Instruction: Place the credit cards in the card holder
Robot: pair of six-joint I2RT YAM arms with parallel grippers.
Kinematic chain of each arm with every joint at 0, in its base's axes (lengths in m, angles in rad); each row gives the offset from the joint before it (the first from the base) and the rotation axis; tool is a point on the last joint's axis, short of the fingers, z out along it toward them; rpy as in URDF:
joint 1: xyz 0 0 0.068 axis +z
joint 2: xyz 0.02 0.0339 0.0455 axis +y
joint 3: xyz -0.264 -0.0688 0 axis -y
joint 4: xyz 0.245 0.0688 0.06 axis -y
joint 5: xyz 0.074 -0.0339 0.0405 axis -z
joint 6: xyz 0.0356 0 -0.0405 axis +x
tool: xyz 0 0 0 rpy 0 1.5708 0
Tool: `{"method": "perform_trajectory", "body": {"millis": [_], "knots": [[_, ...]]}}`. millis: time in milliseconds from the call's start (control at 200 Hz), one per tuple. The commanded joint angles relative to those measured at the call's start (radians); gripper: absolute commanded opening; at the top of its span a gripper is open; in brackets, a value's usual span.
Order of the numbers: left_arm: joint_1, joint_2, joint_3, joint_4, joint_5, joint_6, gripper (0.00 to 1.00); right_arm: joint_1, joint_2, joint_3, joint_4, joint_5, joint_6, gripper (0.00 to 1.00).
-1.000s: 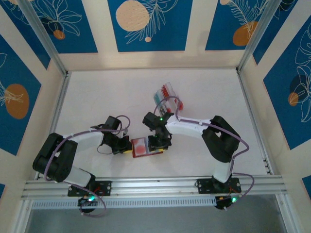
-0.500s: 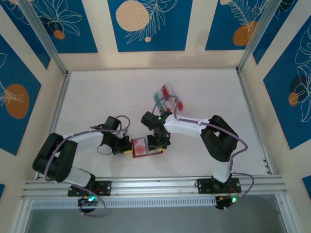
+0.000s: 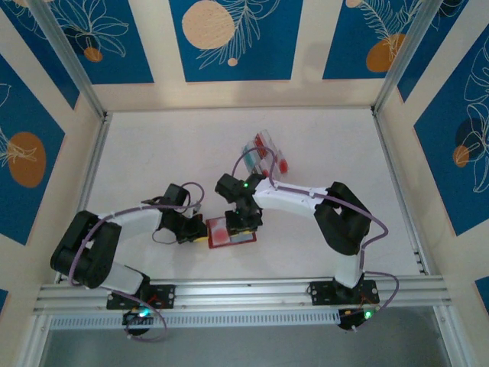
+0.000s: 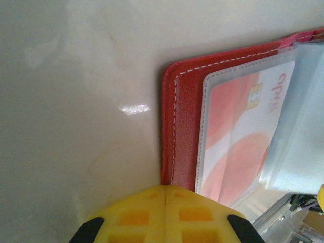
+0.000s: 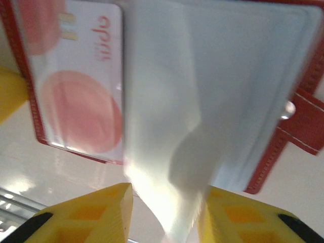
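Found wallet (image 3: 229, 232) lying open on table (image 3: 153, 153), toward 6 o'clock from centre. Noted pink-and-white card (image 4: 238, 136) seated in clear pocket on its 9 o'clock half. Recorded left gripper (image 4: 166, 195) at wallet's 9 o'clock edge, jaws together, tips against red rim. Recorded right gripper (image 5: 164, 200) over 3 o'clock half, jaws apart, loose clear leaf (image 5: 167, 101) between them. Logged more cards (image 3: 254, 151) in clear box (image 3: 273, 142) at 1 o'clock, apart from wallet.

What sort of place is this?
Probably a robotics test booth: a white table boxed in by aluminium posts and blue patterned panels, with two robot arms bolted along its edge.
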Motion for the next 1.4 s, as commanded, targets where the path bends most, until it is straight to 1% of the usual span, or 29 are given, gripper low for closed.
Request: {"method": "perform_trajectory", "body": {"millis": [0, 200, 365, 505, 600, 695, 765, 840, 940, 1035, 1090, 1150, 1245, 1335, 1395], "knots": [[0.004, 0.016, -0.032, 0.005, -0.026, 0.006, 0.00, 0.007, 0.002, 0.031, 0.085, -0.083, -0.027, 0.38], [0.004, -0.013, -0.022, -0.012, -0.013, -0.036, 0.00, 0.008, 0.053, 0.070, 0.178, -0.167, -0.032, 0.38], [0.017, -0.112, -0.013, -0.046, -0.004, -0.114, 0.01, 0.005, 0.083, 0.062, 0.260, -0.231, -0.001, 0.38], [0.069, -0.232, -0.009, -0.143, -0.050, -0.157, 0.01, 0.002, 0.082, 0.047, 0.304, -0.238, 0.015, 0.40], [0.115, -0.311, -0.013, -0.217, -0.083, -0.166, 0.01, 0.002, 0.097, 0.053, 0.327, -0.267, 0.021, 0.40], [0.163, -0.391, -0.016, -0.271, -0.094, -0.171, 0.02, 0.002, 0.123, 0.063, 0.332, -0.283, 0.024, 0.40], [0.179, -0.425, -0.005, -0.297, -0.096, -0.157, 0.03, 0.000, 0.124, 0.075, 0.317, -0.276, 0.013, 0.40], [0.179, -0.417, 0.018, -0.307, -0.084, -0.126, 0.04, -0.004, 0.101, 0.114, 0.258, -0.231, -0.027, 0.39], [0.178, -0.384, 0.048, -0.290, -0.052, -0.084, 0.05, -0.038, 0.038, 0.203, 0.112, -0.093, -0.109, 0.39], [0.168, -0.383, 0.073, -0.266, -0.056, -0.069, 0.06, -0.116, 0.004, 0.311, -0.068, 0.103, -0.163, 0.39], [0.155, -0.379, 0.092, -0.261, -0.062, -0.062, 0.06, -0.185, -0.003, 0.359, -0.162, 0.229, -0.180, 0.37], [0.132, -0.361, 0.111, -0.258, -0.069, -0.056, 0.06, -0.258, -0.005, 0.386, -0.218, 0.301, -0.193, 0.35], [0.100, -0.331, 0.125, -0.245, -0.069, -0.053, 0.06, -0.374, -0.011, 0.405, -0.251, 0.379, -0.230, 0.34], [0.082, -0.317, 0.122, -0.226, -0.068, -0.059, 0.06, -0.463, -0.006, 0.426, -0.254, 0.388, -0.270, 0.35], [0.076, -0.309, 0.119, -0.220, -0.070, -0.059, 0.06, -0.509, -0.003, 0.428, -0.241, 0.375, -0.301, 0.37]]}}
